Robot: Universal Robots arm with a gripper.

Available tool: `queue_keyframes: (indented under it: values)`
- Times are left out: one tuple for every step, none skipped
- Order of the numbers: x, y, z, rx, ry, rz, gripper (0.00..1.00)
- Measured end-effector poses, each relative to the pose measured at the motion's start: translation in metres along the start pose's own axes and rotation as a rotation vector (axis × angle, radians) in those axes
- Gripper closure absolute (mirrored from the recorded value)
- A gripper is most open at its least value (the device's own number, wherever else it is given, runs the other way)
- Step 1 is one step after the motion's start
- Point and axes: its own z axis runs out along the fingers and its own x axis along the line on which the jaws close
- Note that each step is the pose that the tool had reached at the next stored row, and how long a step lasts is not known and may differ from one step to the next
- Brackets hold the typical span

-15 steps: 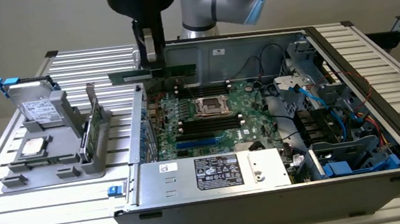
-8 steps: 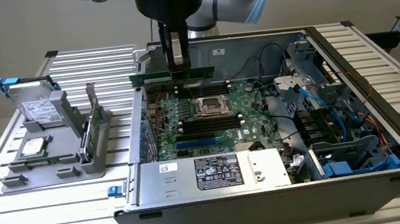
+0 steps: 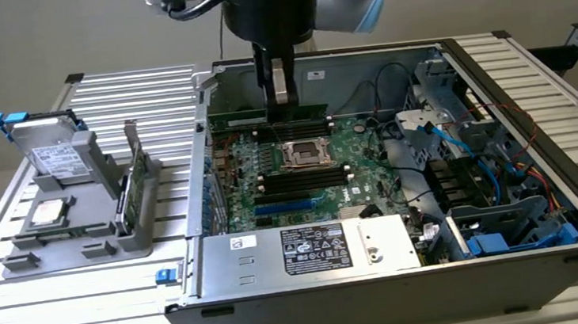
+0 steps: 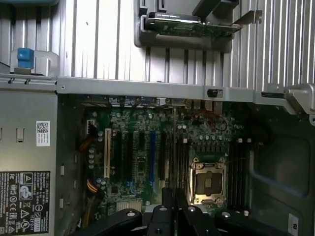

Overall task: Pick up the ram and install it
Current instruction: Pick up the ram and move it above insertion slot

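Observation:
In the exterior view my gripper (image 3: 281,103) hangs inside the open computer case (image 3: 387,296), over the back of the motherboard (image 3: 295,169). It is shut on the ram (image 3: 247,119), a long thin green stick held level just behind the CPU socket (image 3: 307,154). The stick hangs well above the rear black memory slots, and does not touch them. More black slots (image 3: 303,179) lie in front of the socket. In the wrist view the dark fingers (image 4: 162,214) point down at the motherboard (image 4: 142,157) beside the CPU socket (image 4: 206,179).
A grey holder (image 3: 72,223) at the exterior view's left carries a drive (image 3: 49,153) and an upright green card with a metal bracket (image 3: 132,185), the card (image 4: 192,22) also appearing in the wrist view. The power supply (image 3: 308,248) lies at the case front. Blue cables and drive cages (image 3: 483,191) crowd the right.

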Motion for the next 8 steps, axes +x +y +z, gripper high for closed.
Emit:
queue_keyframes:
  values:
    - [0.0,-0.0024,0.0016,0.0006,0.0,0.003,0.87]
    - [0.0,-0.0048,0.0032,0.0012,0.0001,0.006,0.87]
    - [0.001,-0.0076,0.0049,0.0017,0.0001,0.009,0.87]
    - [0.001,-0.0105,0.0067,0.002,0.0002,0.01,0.87]
    - [0.0,-0.0132,0.0087,0.0019,0.0002,0.011,0.87]
    - [-0.002,-0.016,0.0109,0.0017,0.0002,0.011,0.87]
    - [-0.004,-0.0186,0.013,0.0015,0.0002,0.011,0.87]
    - [-0.006,-0.0215,0.0155,0.0013,0.0,0.011,0.87]
